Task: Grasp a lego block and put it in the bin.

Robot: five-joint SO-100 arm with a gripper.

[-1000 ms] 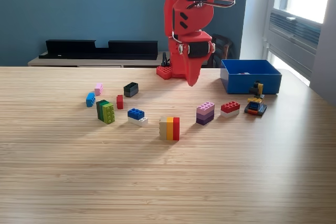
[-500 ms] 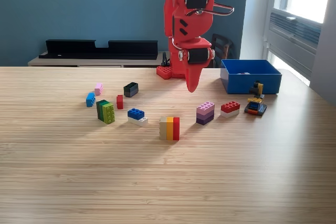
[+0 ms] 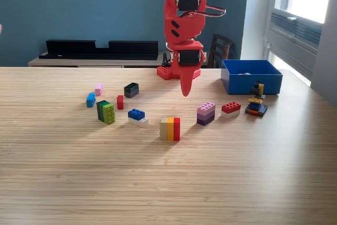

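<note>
Several lego blocks lie scattered on the wooden table (image 3: 168, 183). Among them are a tan, orange and red stack (image 3: 170, 129), a pink and purple stack (image 3: 206, 113), a red block on white (image 3: 230, 108) and a blue block on white (image 3: 137, 116). The blue bin (image 3: 251, 76) stands at the exterior view's back right. My red gripper (image 3: 185, 92) hangs tip down above the table, behind the tan, orange and red stack and left of the bin. Its jaws look closed to a narrow point with nothing in them.
Further left lie a green stack (image 3: 106, 111), a small red block (image 3: 120, 101), a dark block (image 3: 131, 89), a light blue block (image 3: 91, 99) and a pink one (image 3: 98, 89). A mixed-colour block pile (image 3: 256, 104) sits just before the bin. The arm's red base (image 3: 165, 71) stands at the back.
The arm has turned toward the exterior view's left and the gripper tip has sunk lower and shifted a little left. No block has moved.
</note>
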